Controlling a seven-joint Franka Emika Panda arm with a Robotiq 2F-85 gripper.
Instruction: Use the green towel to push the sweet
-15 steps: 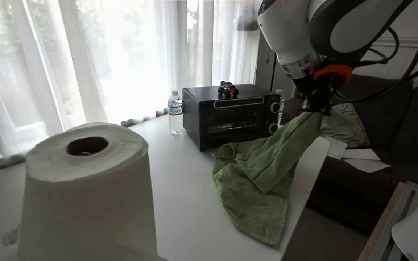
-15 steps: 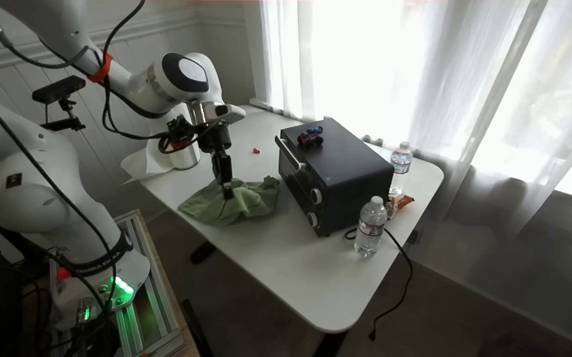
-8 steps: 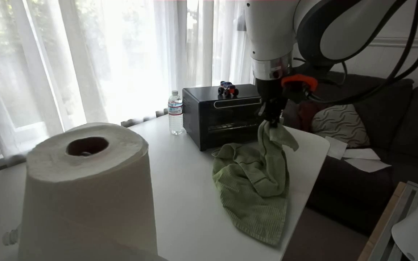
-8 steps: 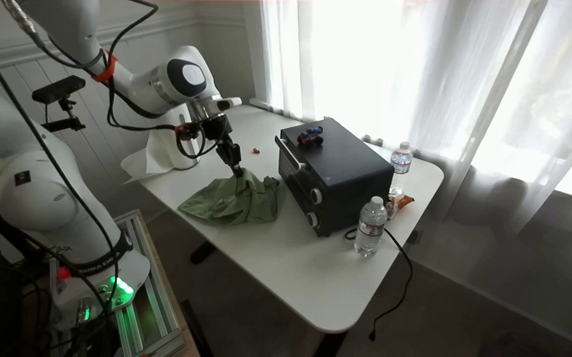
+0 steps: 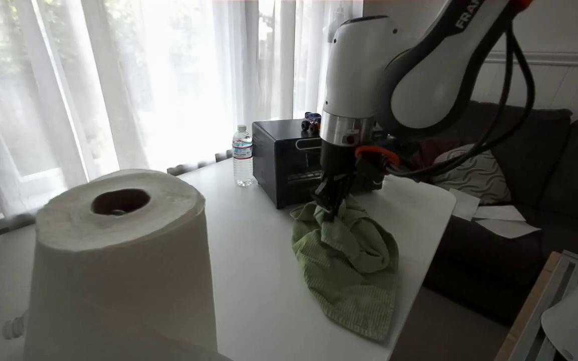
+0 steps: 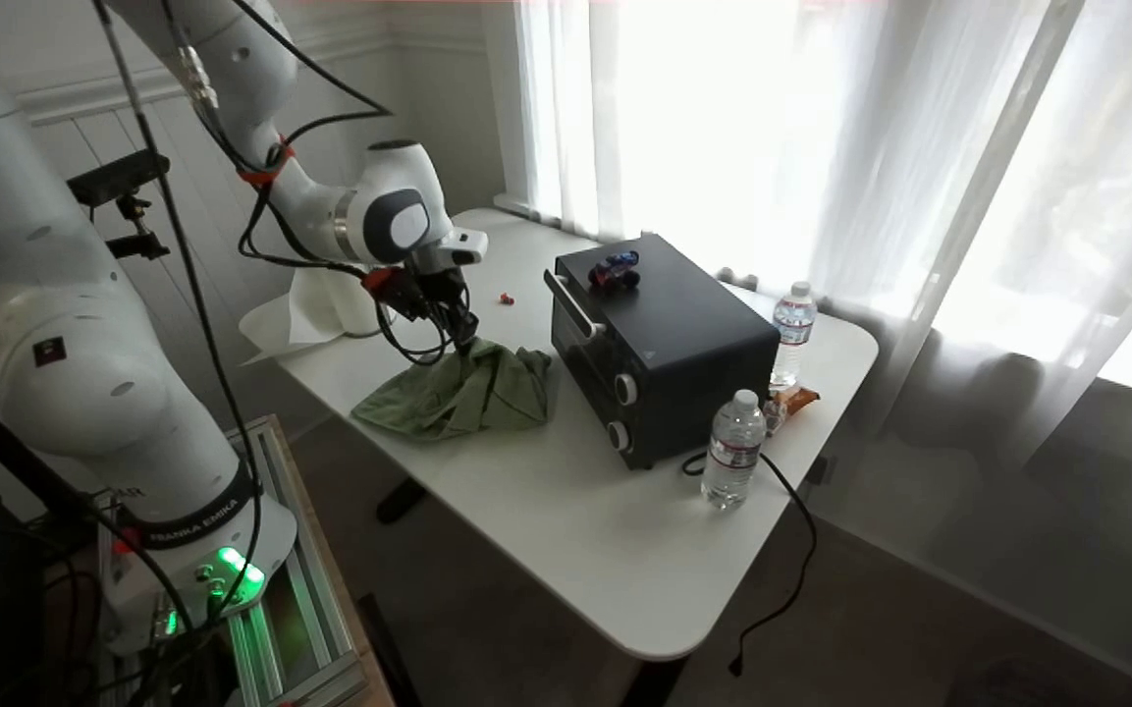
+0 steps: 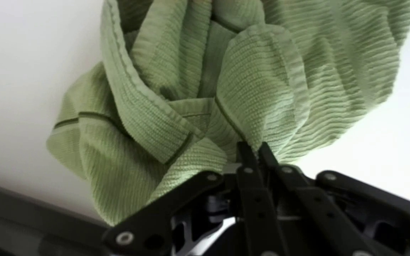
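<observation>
The jaws of one black two-fingered gripper [image 7: 253,147] pinched one ribbed green cloth towel [image 7: 249,78] near the robot-side edge of the white table [image 6: 566,511], one tiny orange-red sweet [image 6: 507,299] lay farther in, and in an exterior view two clear plastic bottles [image 6: 733,454] stood near an end edge.

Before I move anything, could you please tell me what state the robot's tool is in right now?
Tool: closed, holding a gathered fold of the green towel.
</observation>
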